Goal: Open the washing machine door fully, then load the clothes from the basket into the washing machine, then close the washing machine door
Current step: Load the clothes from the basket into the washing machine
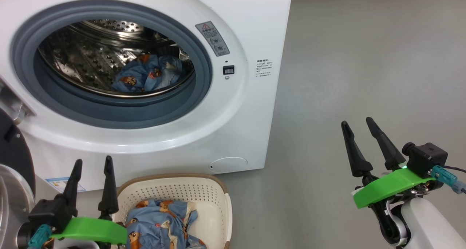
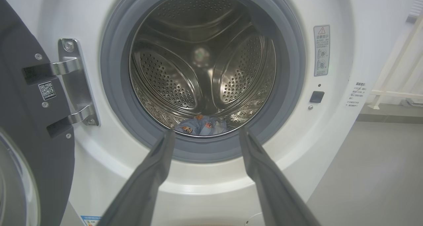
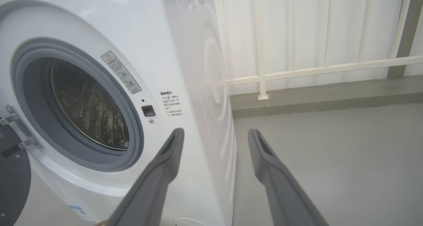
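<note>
Bright, even light all over; pics mostly sharp. Soft shadow on the grey floor [image 1: 364,59] beside the washing machine [image 1: 247,132]. Shiny glints inside the steel drum [image 2: 165,80]. Wrist pics bend at the edges & the close-up fingers [image 2: 148,186] look blurry.

Blue, seemingly bear-print clothes [image 1: 160,218]; cream basket [image 1: 174,191].

Laundry corner of a bare utility space. A white front-loading washing machine [image 1: 251,107] stands directly on a smooth grey floor [image 1: 364,67]. A perforated laundry basket [image 1: 182,190] of clothes [image 1: 160,220] sits on the floor at the machine's front. Beyond the machine's right side, a white barred railing [image 3: 261,54] runs along a raised grey kerb [image 3: 330,97] against a pale wall.
</note>
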You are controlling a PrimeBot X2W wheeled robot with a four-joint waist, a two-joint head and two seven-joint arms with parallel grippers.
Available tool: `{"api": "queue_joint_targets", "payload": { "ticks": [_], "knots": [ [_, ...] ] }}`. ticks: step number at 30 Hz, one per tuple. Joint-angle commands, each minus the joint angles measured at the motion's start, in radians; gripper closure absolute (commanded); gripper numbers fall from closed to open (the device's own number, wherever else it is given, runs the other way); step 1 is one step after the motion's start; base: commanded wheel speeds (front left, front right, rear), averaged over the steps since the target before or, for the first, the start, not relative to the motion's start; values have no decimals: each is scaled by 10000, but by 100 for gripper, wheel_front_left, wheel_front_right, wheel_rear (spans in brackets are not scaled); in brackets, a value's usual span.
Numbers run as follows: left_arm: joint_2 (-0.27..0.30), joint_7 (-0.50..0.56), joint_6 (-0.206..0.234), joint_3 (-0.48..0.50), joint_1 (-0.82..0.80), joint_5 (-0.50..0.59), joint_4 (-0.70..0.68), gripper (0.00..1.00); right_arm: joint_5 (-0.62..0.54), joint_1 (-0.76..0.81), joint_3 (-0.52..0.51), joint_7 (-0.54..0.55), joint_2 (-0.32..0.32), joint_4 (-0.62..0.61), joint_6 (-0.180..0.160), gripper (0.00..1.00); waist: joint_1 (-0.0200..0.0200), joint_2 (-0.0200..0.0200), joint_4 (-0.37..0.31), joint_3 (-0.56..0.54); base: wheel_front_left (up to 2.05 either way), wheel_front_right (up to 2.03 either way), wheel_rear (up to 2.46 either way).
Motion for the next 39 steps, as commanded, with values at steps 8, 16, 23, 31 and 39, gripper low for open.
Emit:
{"api": "queue_joint_targets", "payload": {
  "ticks": [8,16,23,31,39],
  "knots": [
    [217,22,160,260,55,-112,-401,0,-162,91,196,-80,-182,-150,46,0,0,0,-8,-50,0,0,0],
    [211,21,209,189,73,-165,-410,0,-193,52,223,-80,-204,-76,46,0,0,0,-30,-25,0,0,0],
    [195,99,239,99,46,-223,-324,0,-200,33,231,-80,-198,-44,46,0,0,0,-79,113,0,0,0],
    [252,308,126,-11,-329,-354,277,0,-119,-254,379,-80,-216,239,46,0,0,0,-153,686,0,0,0],
    [179,409,-155,-288,-1081,-450,1698,0,-131,-577,257,-80,-69,223,46,0,0,0,-225,1747,0,0,0]
  ]
}}
